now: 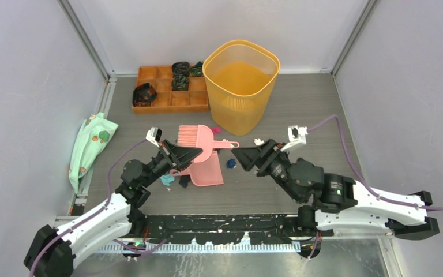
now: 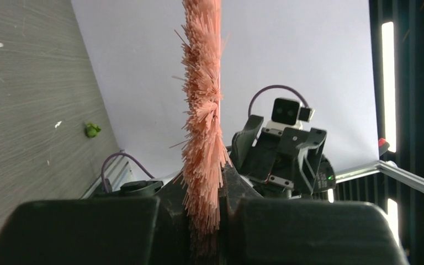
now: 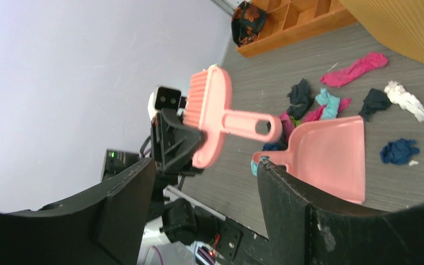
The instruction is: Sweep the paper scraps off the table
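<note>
My left gripper (image 1: 189,153) is shut on the bristle head of a pink brush (image 1: 197,138), which it holds above the table (image 1: 306,115); the bristles (image 2: 203,138) stand between its jaws. The brush handle points right toward my right gripper (image 1: 237,156), which is open and empty, a short way from the handle's end. A pink dustpan (image 1: 206,172) lies flat below the brush. Paper scraps lie around it: dark blue (image 1: 229,163), teal (image 1: 166,180), white (image 1: 259,141) and magenta (image 1: 216,131). The right wrist view shows the brush (image 3: 212,121), dustpan (image 3: 331,157) and magenta (image 3: 356,69), white (image 3: 406,99) and dark blue (image 3: 398,150) scraps.
An orange bin (image 1: 241,83) stands at the back, just behind the brush. An orange compartmented tray (image 1: 161,98) with black-and-green bands is at the back left. A mint-green cloth (image 1: 89,147) lies at the left edge. A green scrap (image 2: 92,130) lies near the wall.
</note>
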Robot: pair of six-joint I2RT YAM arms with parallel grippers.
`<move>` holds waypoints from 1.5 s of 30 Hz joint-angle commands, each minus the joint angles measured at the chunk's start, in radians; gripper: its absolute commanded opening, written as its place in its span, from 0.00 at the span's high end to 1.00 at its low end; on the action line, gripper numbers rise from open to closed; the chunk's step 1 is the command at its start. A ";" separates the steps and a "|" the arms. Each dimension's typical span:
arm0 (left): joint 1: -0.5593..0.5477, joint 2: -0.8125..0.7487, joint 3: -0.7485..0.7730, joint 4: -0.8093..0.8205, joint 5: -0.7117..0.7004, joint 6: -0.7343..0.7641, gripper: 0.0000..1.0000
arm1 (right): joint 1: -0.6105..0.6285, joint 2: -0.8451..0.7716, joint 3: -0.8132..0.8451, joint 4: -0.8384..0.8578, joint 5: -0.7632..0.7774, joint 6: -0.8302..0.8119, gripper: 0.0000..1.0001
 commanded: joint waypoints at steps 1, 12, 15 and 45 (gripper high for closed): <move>-0.003 -0.075 -0.002 0.010 -0.024 0.008 0.99 | -0.085 0.153 0.157 -0.078 -0.047 0.036 0.27; -0.003 -0.126 -0.006 -0.076 -0.011 0.029 1.00 | -0.570 0.160 -0.010 0.132 -0.583 0.151 0.32; -0.003 -0.076 -0.010 -0.033 0.003 0.021 0.99 | -0.586 0.205 -0.037 0.257 -0.700 0.161 0.34; -0.001 0.071 0.006 0.172 0.016 -0.029 0.99 | -0.614 0.172 -0.245 0.411 -0.838 0.279 0.45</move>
